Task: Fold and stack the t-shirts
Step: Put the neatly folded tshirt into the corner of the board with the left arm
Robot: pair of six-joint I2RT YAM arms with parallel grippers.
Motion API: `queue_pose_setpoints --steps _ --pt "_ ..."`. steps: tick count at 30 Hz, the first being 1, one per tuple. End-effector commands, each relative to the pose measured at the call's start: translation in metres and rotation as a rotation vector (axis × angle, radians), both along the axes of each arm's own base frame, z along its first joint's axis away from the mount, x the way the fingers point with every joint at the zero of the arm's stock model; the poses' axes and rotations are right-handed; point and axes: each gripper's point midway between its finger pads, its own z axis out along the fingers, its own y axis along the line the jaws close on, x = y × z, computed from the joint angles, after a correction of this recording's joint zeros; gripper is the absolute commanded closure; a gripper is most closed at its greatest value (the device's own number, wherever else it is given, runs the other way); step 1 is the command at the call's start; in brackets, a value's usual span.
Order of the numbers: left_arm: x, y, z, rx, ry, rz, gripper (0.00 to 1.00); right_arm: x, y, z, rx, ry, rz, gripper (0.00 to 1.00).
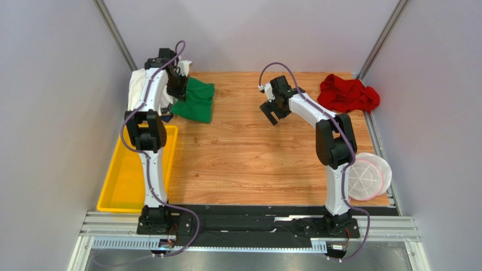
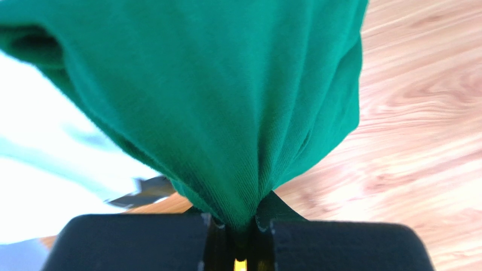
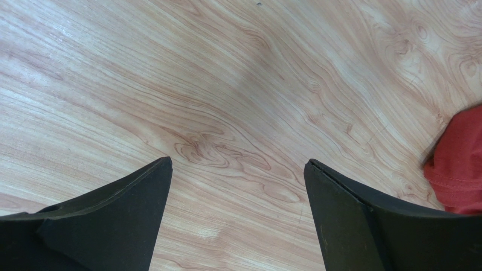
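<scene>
green t-shirt (image 1: 196, 100) plain | white t-shirt (image 1: 137, 84) | red t-shirt (image 1: 347, 94) plain | tray (image 1: 120, 176) yellow | basket (image 1: 366, 182) white, pink rim | table (image 1: 254, 153) light wood-grain

Finding no legible text, brand or number anywhere. Seeing only blurred dark print on the white t-shirt (image 2: 51, 197), far left corner.

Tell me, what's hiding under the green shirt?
The left gripper pinches the green shirt. White cloth shows past one edge and bare wooden table past the other. Whatever lies right beneath the shirt is covered, so I cannot tell.
</scene>
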Motion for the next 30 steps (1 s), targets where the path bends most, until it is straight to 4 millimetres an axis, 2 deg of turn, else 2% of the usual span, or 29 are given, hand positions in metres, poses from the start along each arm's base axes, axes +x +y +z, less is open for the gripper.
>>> queue_pose_setpoints --steps 1,6,8,14,19,22,23,30 --pt "0.009 0.044 0.042 0.091 -0.118 0.031 1.0 0.002 0.001 0.013 0.019 -0.03 0.019 0.08" --pt "0.013 0.06 0.045 0.171 -0.129 -0.001 1.0 0.002 0.001 0.012 0.017 -0.025 0.021 0.08" --pt "0.017 0.063 0.054 0.186 -0.157 -0.005 1.0 0.001 0.002 0.011 0.019 -0.023 0.022 0.08" --pt "0.04 0.09 0.085 0.325 -0.293 0.051 1.0 -0.002 0.001 0.001 0.018 0.006 0.023 0.09" --pt "0.045 0.108 0.093 0.352 -0.329 0.104 1.0 -0.002 0.001 0.001 0.017 0.006 0.025 0.09" --pt "0.046 0.117 0.109 0.316 -0.376 0.156 1.0 -0.002 0.001 0.001 0.016 0.007 0.025 0.08" --pt "0.048 0.119 0.12 0.315 -0.408 0.166 1.0 -0.002 0.002 0.0 0.015 0.01 0.027 0.08" --pt "0.041 0.165 0.163 0.364 -0.504 0.272 1.0 -0.002 0.002 -0.005 0.012 0.019 0.027 0.09"
